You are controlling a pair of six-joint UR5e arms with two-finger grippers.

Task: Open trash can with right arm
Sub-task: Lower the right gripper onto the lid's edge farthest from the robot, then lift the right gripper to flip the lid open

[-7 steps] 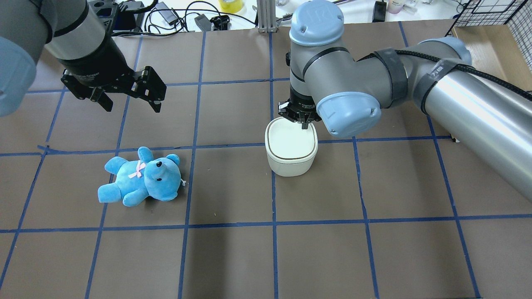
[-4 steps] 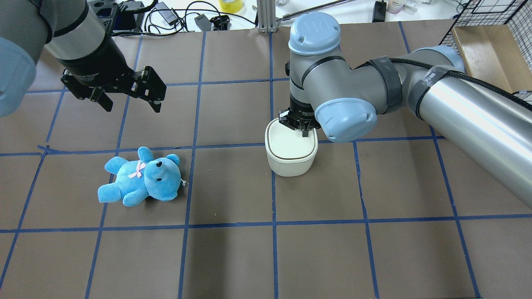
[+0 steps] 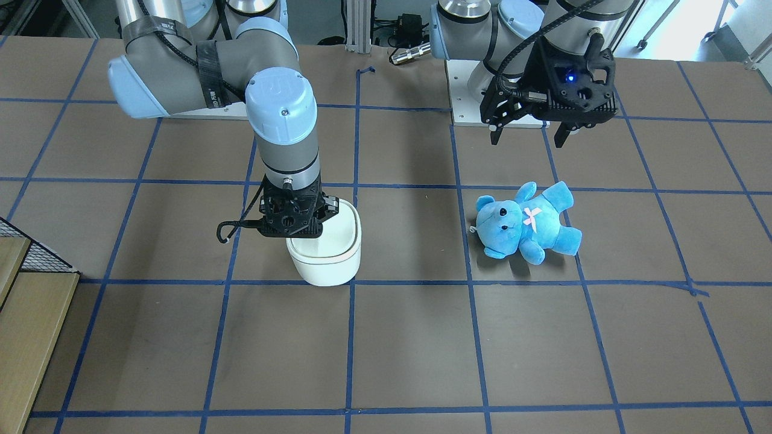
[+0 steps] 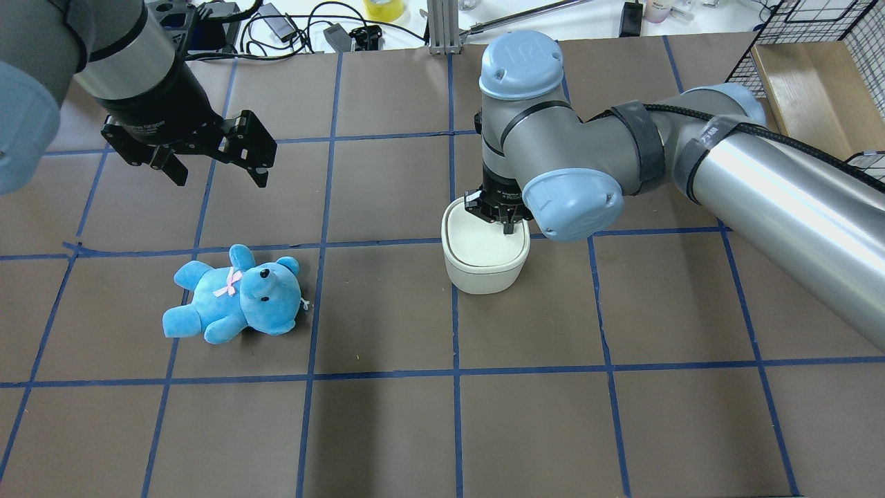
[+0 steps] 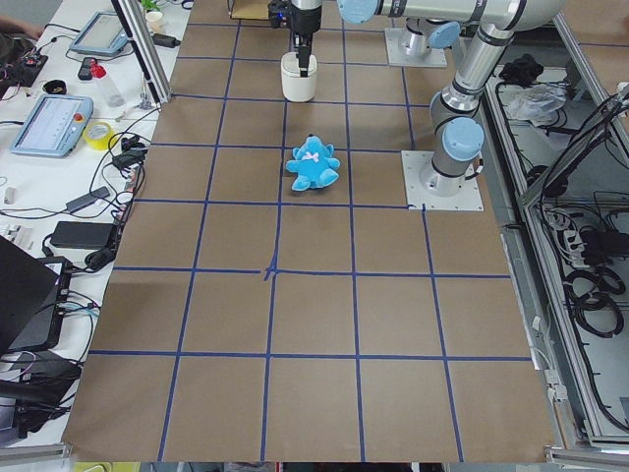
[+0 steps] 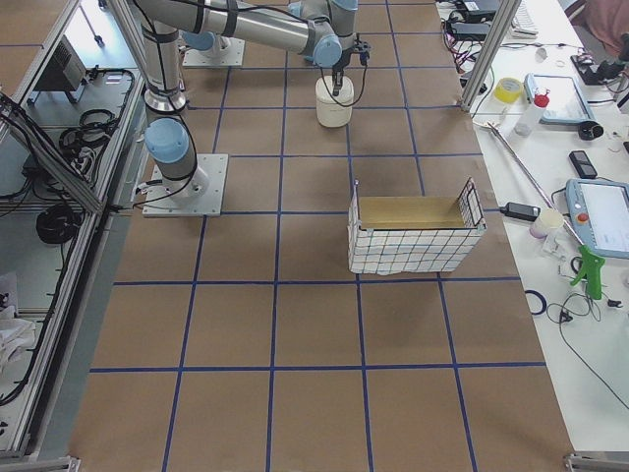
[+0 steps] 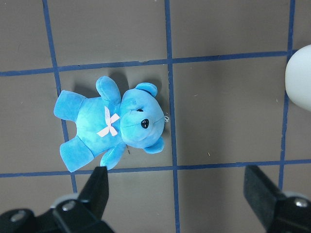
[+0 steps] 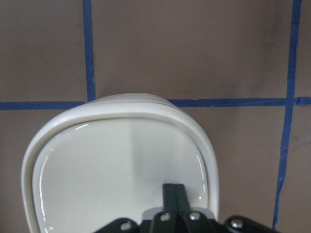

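Cut off behind right gripper [image 8: 173, 189]: near side of trash can [image 8: 121, 160]. Right of left gripper [image 7: 179, 194]: only small bit of it showing.

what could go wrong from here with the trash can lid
The shut right gripper sits near one edge of the lid, so a push might tip or slide the trash can instead of opening it. Nothing braces the can; the left gripper hangs open, well away.
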